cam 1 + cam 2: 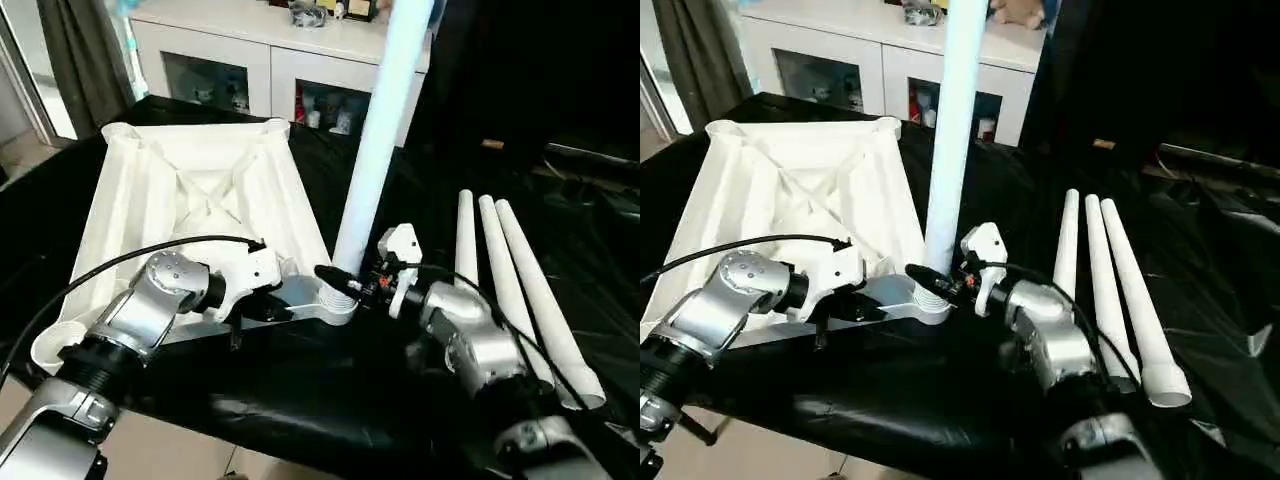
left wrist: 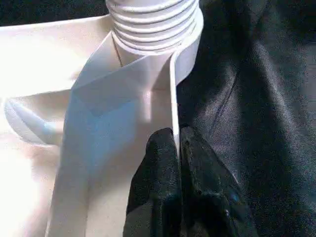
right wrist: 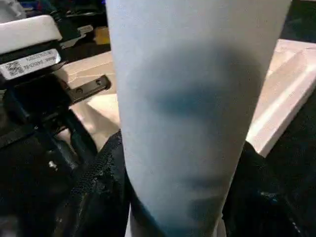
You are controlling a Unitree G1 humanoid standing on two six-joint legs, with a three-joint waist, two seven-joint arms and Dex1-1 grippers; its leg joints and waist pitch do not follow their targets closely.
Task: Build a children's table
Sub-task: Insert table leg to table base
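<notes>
The white tabletop [image 1: 190, 190] lies ribbed side up on the black-draped work table. One white leg [image 1: 375, 150] stands upright in the near right corner socket [image 1: 340, 308], its threaded end [image 2: 150, 24] showing at the socket. My right gripper [image 1: 345, 283] is shut around this leg just above the socket, with a black finger [image 3: 96, 190] on each side of the tube [image 3: 197, 98]. My left gripper [image 2: 175, 138] is shut on the tabletop's thin near rim [image 2: 173, 89], just left of that socket. Three more legs [image 1: 510, 280] lie side by side to the right.
A white cabinet [image 1: 270, 50] with glass doors stands behind the work table, and a grey curtain [image 1: 85, 50] hangs at the back left. The black cloth [image 1: 330, 400] drops off at the near edge. A black cable [image 1: 130, 258] arcs over my left forearm.
</notes>
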